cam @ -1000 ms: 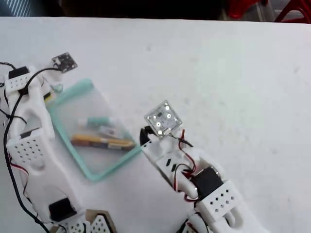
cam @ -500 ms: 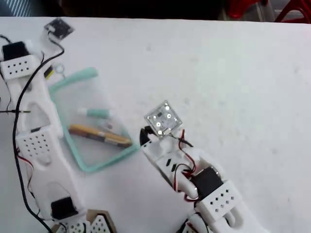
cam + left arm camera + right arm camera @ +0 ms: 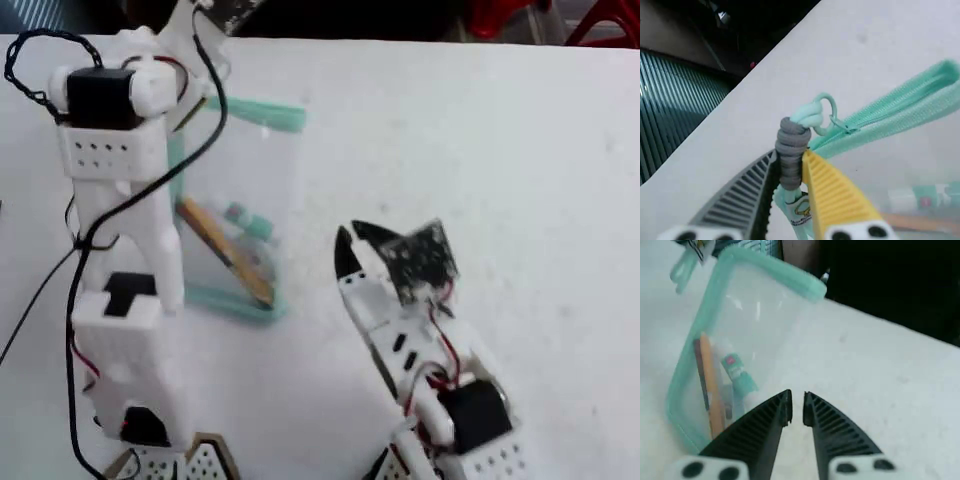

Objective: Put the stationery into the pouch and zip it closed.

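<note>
The clear pouch (image 3: 240,190) with mint trim stands tilted up, hanging from its zip end. Inside lie a yellow pencil (image 3: 225,252) and a teal-capped item (image 3: 250,222). My left gripper (image 3: 790,156) is shut on the grey cord of the zipper pull (image 3: 812,116), and the mint zip line (image 3: 890,114) runs away from it. The left arm (image 3: 110,120) rises at the pouch's left. My right gripper (image 3: 796,402) sits low beside the pouch's (image 3: 755,325) bottom corner. Its black fingers (image 3: 346,258) stand a little open, with nothing between them.
The white table (image 3: 480,150) stretches bare to the right and far side. Its far edge meets a dark background. Cables run along the left arm, and the right arm's body (image 3: 450,400) lies at the near right.
The left arm has risen and swung toward the far edge, pulling the pouch upright by its zip pull. The right gripper has let go of the pouch's corner and shifted right.
</note>
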